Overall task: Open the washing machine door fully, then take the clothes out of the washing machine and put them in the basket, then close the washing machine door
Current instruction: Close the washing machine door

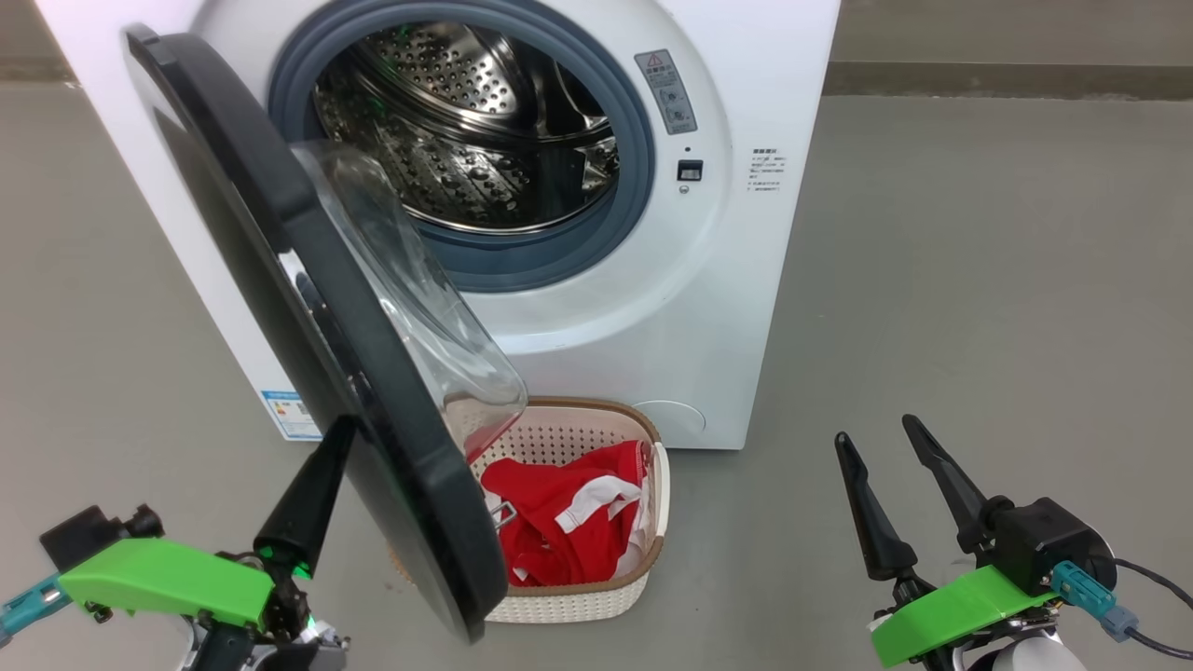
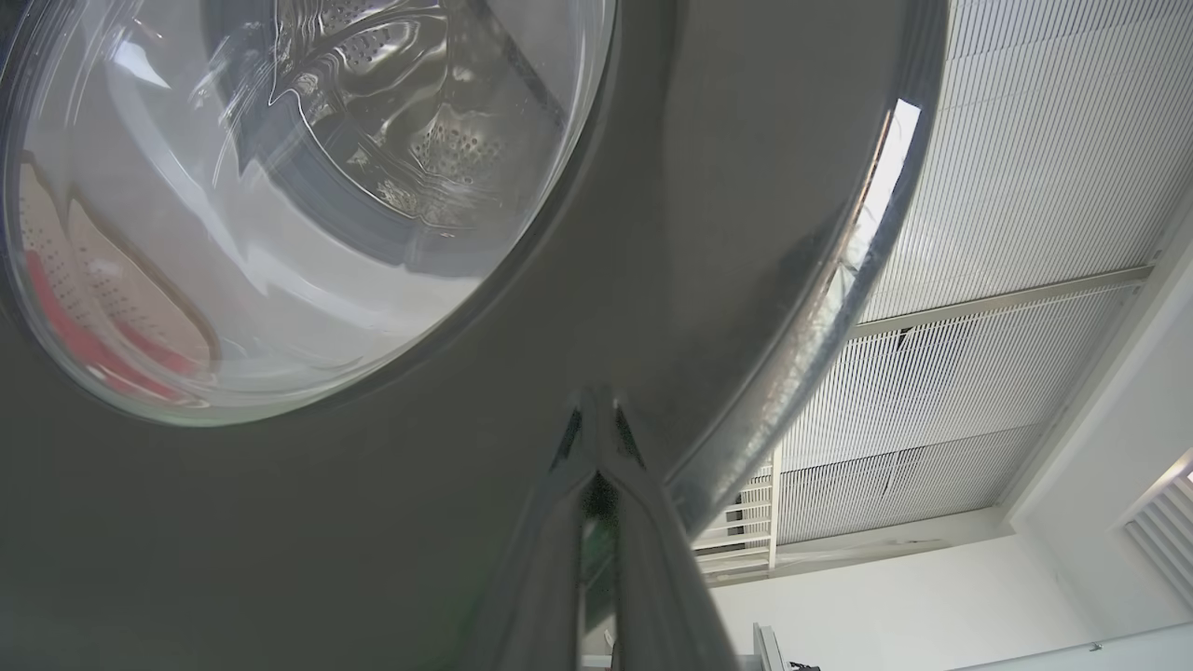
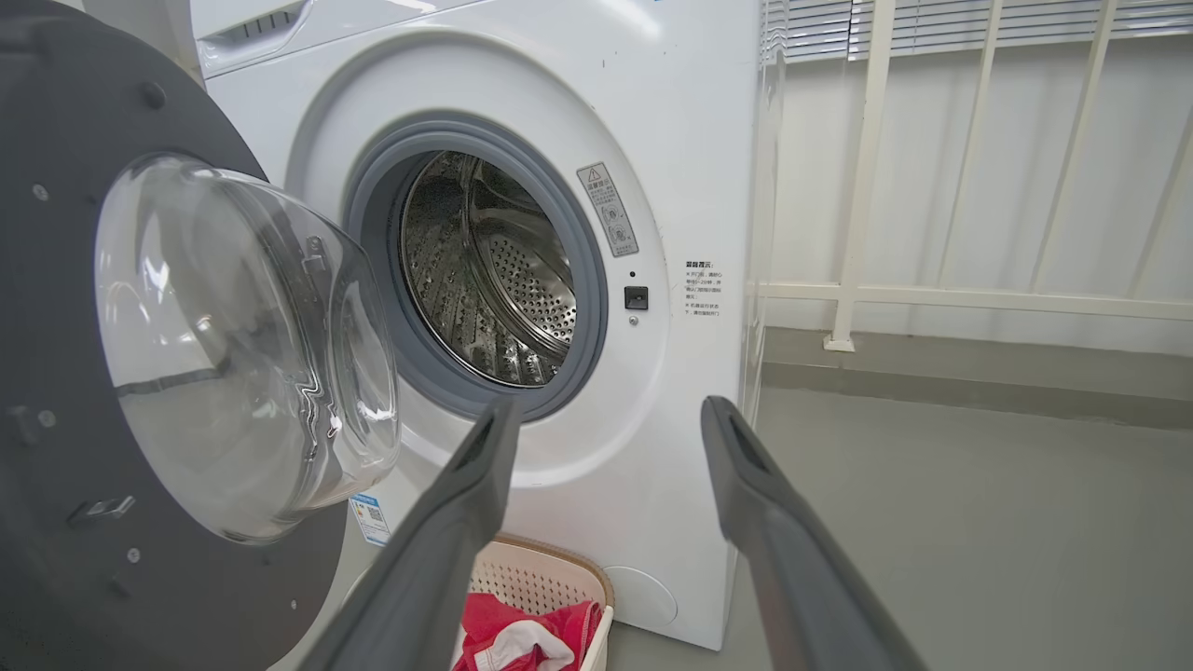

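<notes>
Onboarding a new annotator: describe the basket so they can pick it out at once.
Start at the white front-loading washing machine; on the grey floor before it, below the drum, stands the basket, partly hidden by the open black-rimmed door. Unlike the smooth machine and door, it is cream perforated plastic with a brown rim, holding red clothes with white trim.

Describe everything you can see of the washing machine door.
The washing machine door is round, with a wide glossy black rim and a bulging clear glass bowl. It stands about half open, on the left of the washing machine, lower edge over the basket. The shut left gripper seems to touch its outer face.
</notes>
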Robot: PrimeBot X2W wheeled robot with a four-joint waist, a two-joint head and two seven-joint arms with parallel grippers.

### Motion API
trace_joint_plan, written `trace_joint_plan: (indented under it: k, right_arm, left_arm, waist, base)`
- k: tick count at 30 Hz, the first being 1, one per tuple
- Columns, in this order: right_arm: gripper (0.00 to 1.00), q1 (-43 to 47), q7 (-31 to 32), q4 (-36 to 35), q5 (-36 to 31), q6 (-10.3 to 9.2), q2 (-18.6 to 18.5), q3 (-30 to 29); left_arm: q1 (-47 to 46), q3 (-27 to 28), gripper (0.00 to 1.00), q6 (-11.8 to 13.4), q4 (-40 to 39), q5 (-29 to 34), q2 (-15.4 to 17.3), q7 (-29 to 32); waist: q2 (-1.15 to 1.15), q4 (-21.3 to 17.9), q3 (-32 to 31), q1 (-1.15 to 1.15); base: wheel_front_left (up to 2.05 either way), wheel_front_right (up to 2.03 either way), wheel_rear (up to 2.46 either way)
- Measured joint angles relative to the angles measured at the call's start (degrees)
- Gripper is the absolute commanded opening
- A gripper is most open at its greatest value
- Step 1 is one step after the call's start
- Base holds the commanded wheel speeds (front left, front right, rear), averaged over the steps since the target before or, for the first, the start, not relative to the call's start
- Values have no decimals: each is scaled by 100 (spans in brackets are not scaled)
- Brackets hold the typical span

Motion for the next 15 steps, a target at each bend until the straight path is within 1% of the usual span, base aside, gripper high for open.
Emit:
trace_joint_plan:
  k: [7, 9, 11, 12, 15]
  right_arm:
    - [100, -3, 0, 4, 0, 0, 0, -3]
    - [100, -3, 0, 9, -1, 0, 0, -4]
    - [100, -3, 0, 10, -1, 0, 0, -9]
    - [100, -3, 0, 10, -1, 0, 0, -10]
    - [100, -3, 0, 10, -1, 0, 0, -8]
  left_arm:
    - [0, -5, 0, -47, 73, -53, -1, -10]
    - [0, 16, 0, -93, 89, -129, -2, -107]
    - [0, 70, 100, -149, 96, -168, -3, -258]
    - [1, 87, 100, -153, 103, -167, -2, -288]
    - [29, 141, 100, -265, 114, -145, 3, -363]
  waist:
    - [0, -49, -7, 0]
    - [0, -50, -18, 0]
    - [0, -39, -34, 0]
    - [0, -34, -39, 0]
    - [0, -24, -53, 0]
  base:
    - [0, 0, 0]
    - [0, 0, 0]
    - [0, 0, 0]
    - [0, 0, 0]
    - [0, 0, 0]
